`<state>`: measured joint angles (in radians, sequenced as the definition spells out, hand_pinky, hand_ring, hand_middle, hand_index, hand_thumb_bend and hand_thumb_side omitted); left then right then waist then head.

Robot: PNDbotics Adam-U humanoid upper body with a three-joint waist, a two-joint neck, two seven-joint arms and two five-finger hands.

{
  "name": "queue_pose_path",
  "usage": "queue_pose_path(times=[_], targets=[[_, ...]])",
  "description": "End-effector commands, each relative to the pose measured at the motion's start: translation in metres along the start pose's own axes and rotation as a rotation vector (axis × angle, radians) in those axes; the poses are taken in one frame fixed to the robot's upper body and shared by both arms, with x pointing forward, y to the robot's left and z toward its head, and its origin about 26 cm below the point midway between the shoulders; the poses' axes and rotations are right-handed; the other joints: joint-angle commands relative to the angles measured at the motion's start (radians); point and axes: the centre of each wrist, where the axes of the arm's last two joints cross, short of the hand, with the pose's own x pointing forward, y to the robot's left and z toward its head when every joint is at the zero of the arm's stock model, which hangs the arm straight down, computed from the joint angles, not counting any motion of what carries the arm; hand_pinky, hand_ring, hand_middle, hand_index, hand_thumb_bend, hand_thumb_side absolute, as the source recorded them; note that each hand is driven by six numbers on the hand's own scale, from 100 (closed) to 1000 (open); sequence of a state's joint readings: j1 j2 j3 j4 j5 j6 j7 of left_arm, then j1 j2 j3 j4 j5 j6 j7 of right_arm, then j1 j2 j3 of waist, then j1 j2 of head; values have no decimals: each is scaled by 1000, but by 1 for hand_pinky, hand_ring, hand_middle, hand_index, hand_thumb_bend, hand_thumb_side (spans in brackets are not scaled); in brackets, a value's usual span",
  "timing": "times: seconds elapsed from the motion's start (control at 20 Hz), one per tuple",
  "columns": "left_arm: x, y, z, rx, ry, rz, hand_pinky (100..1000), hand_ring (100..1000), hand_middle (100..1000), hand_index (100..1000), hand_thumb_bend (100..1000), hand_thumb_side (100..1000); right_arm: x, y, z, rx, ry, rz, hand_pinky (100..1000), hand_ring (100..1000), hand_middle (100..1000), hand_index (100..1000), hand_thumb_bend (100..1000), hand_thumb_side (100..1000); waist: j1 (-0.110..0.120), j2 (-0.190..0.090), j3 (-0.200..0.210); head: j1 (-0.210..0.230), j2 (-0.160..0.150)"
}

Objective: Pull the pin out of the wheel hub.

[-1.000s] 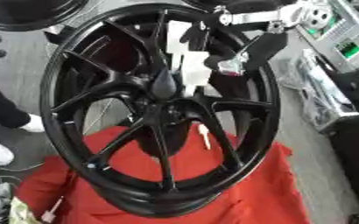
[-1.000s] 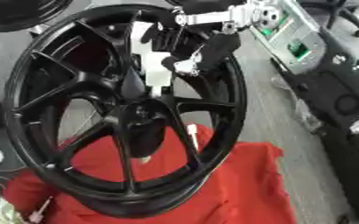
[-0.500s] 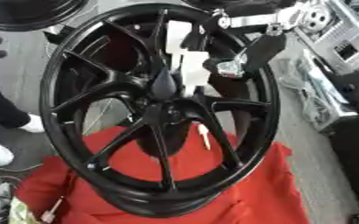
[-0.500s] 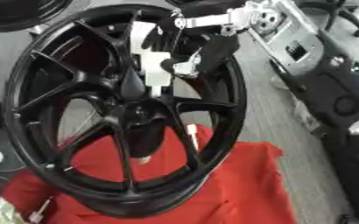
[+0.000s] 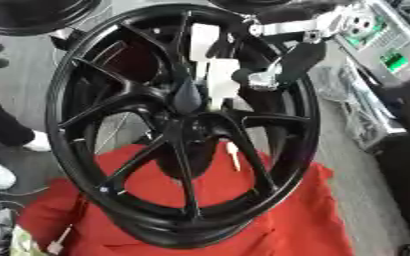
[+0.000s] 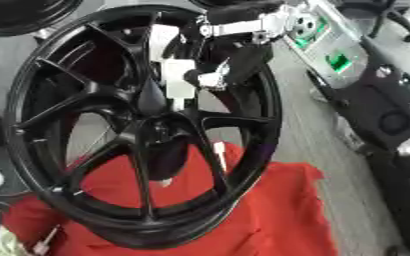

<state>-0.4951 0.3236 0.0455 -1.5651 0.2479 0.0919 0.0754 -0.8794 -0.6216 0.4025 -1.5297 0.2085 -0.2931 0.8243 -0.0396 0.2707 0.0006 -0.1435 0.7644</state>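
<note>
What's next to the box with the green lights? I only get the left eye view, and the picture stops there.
Observer: The robot's own black arm continues to the right of the green-lit box. It has round parts on its front.
Operator: Is anything behind that box?
Observer: Yes, at the far top right there is what looks like a chair base with spread legs.
</note>
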Motion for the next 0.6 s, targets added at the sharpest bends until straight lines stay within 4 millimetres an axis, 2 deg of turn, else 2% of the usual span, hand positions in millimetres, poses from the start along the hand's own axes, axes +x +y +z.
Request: queue_pose_path(times=[0.05,0.15,0.6], targets=[[10,1,-4,-12,-32,-15,703,711,619,717,100,761,-1,-7,5,4,15,24,960,786,747,908,100,531,2,-24,1,-3,6],[10,1,-4,-13,-33,-14,704,711,618,717,100,760,-3,-7,5,10,19,22,961,786,747,907,100,506,2,-23,2,-3,6],[10,-1,-4,-13,-32,-12,704,708,613,715,100,757,-6,-4,4,18,19,29,961,787,747,905,100,527,0,-23,6,-4,6]])
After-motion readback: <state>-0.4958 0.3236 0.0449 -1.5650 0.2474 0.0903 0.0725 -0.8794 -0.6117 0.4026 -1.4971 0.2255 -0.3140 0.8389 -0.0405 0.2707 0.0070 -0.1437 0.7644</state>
